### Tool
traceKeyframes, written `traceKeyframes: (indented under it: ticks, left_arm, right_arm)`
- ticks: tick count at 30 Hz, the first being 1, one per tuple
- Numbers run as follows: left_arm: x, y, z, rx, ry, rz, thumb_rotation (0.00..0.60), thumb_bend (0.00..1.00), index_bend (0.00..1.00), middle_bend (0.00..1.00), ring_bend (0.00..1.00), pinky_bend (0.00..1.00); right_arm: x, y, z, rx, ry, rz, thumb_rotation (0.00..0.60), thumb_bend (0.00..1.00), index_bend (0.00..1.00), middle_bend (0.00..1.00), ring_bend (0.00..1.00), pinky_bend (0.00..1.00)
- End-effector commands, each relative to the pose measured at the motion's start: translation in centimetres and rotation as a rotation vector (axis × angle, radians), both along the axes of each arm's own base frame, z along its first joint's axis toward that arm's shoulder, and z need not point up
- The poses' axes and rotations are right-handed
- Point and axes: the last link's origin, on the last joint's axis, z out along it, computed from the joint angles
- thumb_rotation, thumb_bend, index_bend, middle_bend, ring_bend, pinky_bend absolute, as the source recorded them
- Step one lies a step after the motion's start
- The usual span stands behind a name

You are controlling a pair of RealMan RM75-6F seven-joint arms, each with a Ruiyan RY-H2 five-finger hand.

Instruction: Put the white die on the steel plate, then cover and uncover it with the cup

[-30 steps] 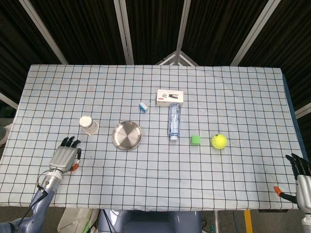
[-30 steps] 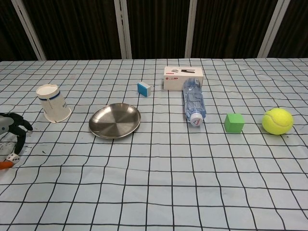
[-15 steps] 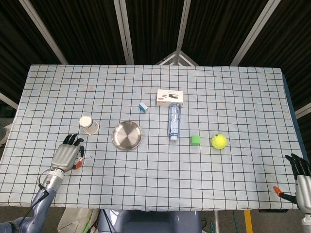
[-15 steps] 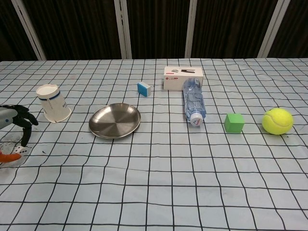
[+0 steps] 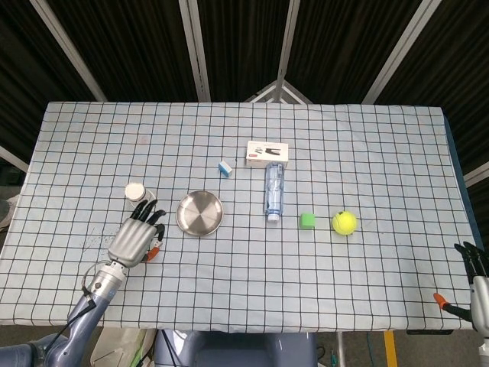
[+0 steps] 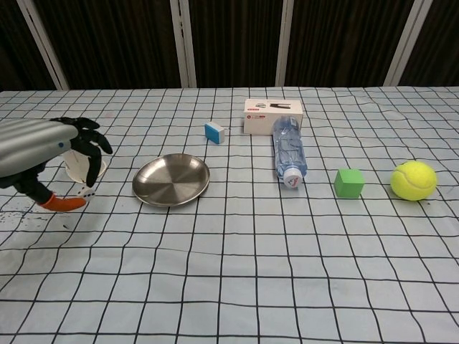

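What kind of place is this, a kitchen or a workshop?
Probably a robot test lab: a checked table with unrelated props such as a tennis ball and steel plate, a robot hand and dark curtains behind.

We see even, bright overhead light on the desk, soft short shadows, black surroundings; the left robot hand looks slightly blurred near the chest view's edge.

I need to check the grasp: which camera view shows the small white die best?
The chest view. There the small white die shows with its dark pips, pinched low between a black finger and the orange thumb of the left hand. In the head view, the left hand partly covers it, so the die is harder to see.
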Motion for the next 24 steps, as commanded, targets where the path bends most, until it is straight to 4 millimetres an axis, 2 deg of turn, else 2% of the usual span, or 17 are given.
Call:
traceKeyframes:
  ticks: [1,3,11,16,24]
  left_arm:
    - [2.9,1.3,-1.6,-0.002,0.01,-0.056,0.6,0.53,0.61,0.19,0.0,0.06]
    - [3.9,2.4,-2.4,0.018,0.038,-0.071,0.6,0.53,0.61,0.19,0.0,0.06]
    - [5.8,5.9,-5.5,0.045,0.11,-0.048,0.6,0.53,0.61,0.19,0.0,0.06]
    - [6.1,7.5,-6.6,0.066,0.127,-0.039,0.6,0.53,0.61,0.2,0.0,0.06]
    - [6.5,8.8,-7.0,0.095,0.113,-0.043,0.6,0.53,0.61,0.19,0.0,0.06]
  right_arm:
    - [0.0,0.0,0.1,-0.002,-0.003,-0.001,0.6,0.04,0.16,0.12,0.12,0.02]
    - [-0.1,0.0,0.2,-0.005,-0.004,-0.003,0.6,0.04,0.16,0.12,0.12,0.02]
    - [-0.2,-0.1,-0.3,0.02,0.002,-0.005,0.6,0.04,0.16,0.12,0.12,0.02]
    - [-0.3,-0.1,0.0,0.007,0.001,-0.01,0.6,0.04,0.16,0.12,0.12,0.02]
    - [-0.4,-0.1,0.0,0.007,-0.007,-0.012,0.6,0.04,0.16,0.12,0.12,0.02]
